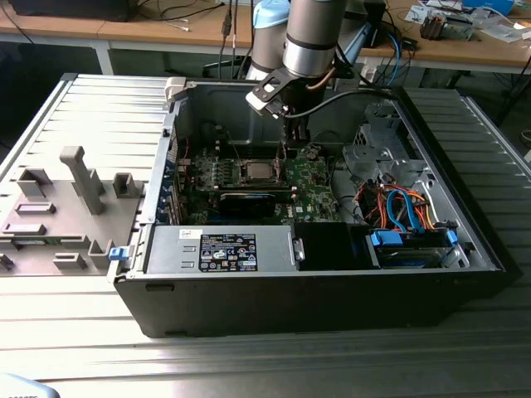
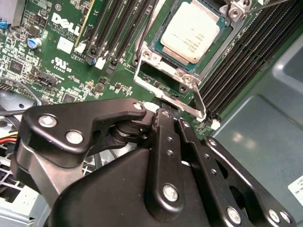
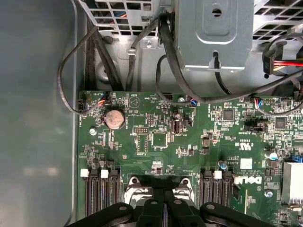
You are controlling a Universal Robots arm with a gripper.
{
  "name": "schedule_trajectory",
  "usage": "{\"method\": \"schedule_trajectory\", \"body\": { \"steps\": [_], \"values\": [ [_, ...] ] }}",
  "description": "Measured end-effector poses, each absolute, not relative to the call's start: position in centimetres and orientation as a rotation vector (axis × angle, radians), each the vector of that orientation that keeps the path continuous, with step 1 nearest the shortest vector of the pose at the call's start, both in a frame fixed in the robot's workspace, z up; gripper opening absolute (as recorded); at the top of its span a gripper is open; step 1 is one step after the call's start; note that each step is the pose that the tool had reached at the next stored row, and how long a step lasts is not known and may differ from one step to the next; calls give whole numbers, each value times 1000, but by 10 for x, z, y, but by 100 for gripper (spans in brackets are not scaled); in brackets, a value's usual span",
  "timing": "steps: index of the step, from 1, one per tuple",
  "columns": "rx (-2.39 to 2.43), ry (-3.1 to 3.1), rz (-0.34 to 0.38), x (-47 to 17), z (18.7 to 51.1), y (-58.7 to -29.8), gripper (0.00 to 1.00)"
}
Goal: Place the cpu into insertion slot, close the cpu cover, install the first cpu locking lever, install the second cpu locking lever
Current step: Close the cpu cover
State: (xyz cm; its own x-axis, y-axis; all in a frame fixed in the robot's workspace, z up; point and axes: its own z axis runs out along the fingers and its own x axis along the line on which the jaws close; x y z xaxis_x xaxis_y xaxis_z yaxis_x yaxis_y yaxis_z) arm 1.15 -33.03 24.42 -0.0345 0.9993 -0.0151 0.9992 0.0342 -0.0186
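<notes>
Ribbed grey metal forms the table under an open black computer case in the middle of the exterior view. A grey fixture sits toward the exterior view's left, and wooden desks run along the upper edge. The arm drops from the upper middle, close to vertical. Its gripper reaches down into the case, low over the green motherboard. The cpu lies in the insertion slot, just to the exterior view's left of the gripper.

In the second wrist view, the gripper shows its black linkage folded inward, the fingers drawn together with nothing visible between them. Beyond them the cpu sits flat in the insertion slot, silvery top up. The cpu cover stands open beside it as a thin metal frame. The frame's slim edge slants just beside the fingertips. Black memory slots flank the socket.

In the first wrist view, the gripper hangs over the motherboard, its fingers close together. A round coin battery lies on the board, and dark cables trail toward the case's metal bracket.
</notes>
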Motion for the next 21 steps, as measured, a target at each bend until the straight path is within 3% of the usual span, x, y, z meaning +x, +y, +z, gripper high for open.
{"method": "schedule_trajectory", "body": {
  "steps": [21],
  "values": [
    [-2176,-2252,64,-2,243,-330,11]
  ]
}}
